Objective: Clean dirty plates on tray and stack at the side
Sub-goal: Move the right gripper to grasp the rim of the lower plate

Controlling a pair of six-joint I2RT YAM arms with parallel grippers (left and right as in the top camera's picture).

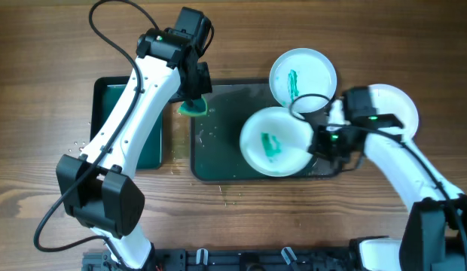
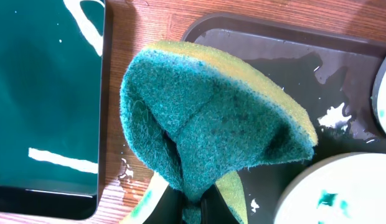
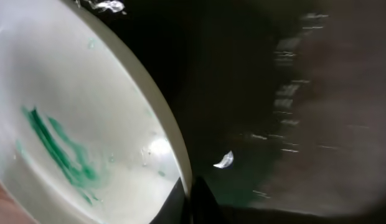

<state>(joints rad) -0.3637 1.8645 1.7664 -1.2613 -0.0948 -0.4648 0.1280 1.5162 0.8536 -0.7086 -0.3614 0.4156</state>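
The dark tray [image 1: 218,143] lies at the table's centre, wet. A white plate [image 1: 275,141] with a green smear is on it, tilted. My right gripper [image 1: 322,143] is shut on its right rim; the right wrist view shows the fingers [image 3: 190,199] pinching the rim of the plate [image 3: 75,124]. A second smeared plate [image 1: 303,75] sits at the tray's far right corner. A third, white plate [image 1: 392,105] lies on the table to the right, partly under my right arm. My left gripper [image 1: 194,92] is shut on a green-and-yellow sponge [image 1: 194,107] over the tray's far left corner.
A smaller black tray with a green inside [image 1: 113,105] lies left of the big tray; it also shows in the left wrist view [image 2: 43,93]. Water drops lie on the wood between the two trays. In the left wrist view the sponge [image 2: 205,118] fills the middle, above the tray [image 2: 305,56].
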